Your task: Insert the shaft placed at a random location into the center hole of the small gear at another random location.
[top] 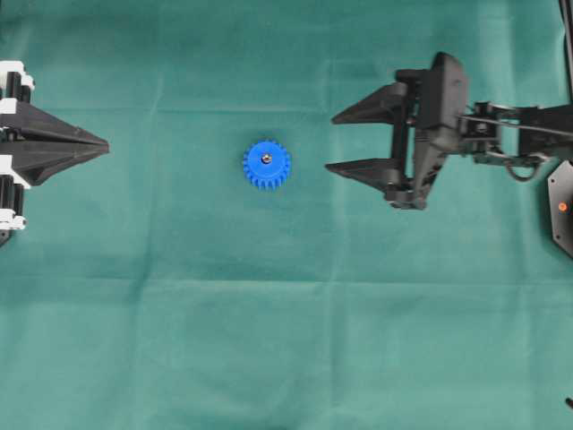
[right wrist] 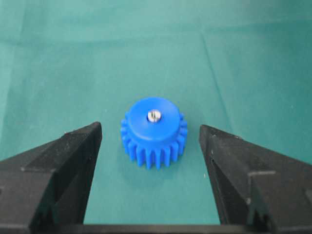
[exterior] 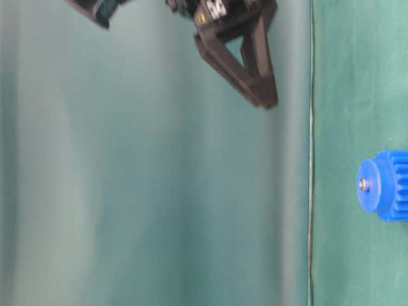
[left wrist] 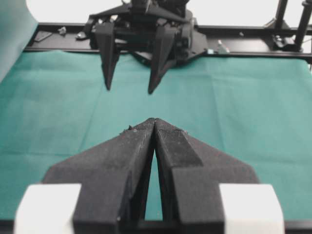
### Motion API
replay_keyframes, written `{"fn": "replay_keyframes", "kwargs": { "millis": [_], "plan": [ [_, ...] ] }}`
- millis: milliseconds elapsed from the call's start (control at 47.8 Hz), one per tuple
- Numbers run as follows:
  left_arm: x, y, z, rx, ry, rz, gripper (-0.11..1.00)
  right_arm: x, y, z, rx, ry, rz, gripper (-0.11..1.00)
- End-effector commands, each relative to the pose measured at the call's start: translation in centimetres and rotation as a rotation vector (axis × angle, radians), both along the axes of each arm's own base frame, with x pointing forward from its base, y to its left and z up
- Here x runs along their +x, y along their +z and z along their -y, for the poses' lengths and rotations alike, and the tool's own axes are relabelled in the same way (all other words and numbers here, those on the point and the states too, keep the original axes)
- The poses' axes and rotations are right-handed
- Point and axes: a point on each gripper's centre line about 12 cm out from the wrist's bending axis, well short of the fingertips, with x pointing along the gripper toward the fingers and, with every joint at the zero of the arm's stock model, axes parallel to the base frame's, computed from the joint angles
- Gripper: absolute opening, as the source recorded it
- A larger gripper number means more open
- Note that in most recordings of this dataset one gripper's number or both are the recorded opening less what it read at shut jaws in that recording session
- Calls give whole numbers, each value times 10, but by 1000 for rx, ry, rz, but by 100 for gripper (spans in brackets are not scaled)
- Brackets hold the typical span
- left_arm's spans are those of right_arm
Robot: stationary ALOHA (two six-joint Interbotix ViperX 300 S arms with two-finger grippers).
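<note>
Blue gear (top: pixel 266 164) is sitting ahead of the wide-open right gripper (top: pixel 332 141), pin (top: pixel 267 158) showing seated in its hole.

Right wrist: gear (right wrist: pixel 154 130) is lying between and beyond the tips; retreating straight looks safest.

Left wrist: left gripper (left wrist: pixel 154 121) is resting closed, cloth (left wrist: pixel 253 112) around it bare.

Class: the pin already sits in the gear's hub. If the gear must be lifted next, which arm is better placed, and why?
Probably the right. Its end effector is open, facing the gear with the pin. The left end effector is shut, farther off.
</note>
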Motion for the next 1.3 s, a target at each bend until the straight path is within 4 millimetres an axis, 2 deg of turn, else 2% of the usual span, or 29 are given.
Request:
{"fn": "replay_keyframes", "kwargs": {
  "millis": [0,335,1276],
  "plan": [
    [2,4,-1,2,3,15,3,-8,10,-1,-3,0,35,79],
    [1,4,-1,2,3,15,3,-26,11,-4,-4,1,43,79],
    [1,4,-1,2,3,17,3,-25,13,-4,-6,2,49,79]
  ]
}}
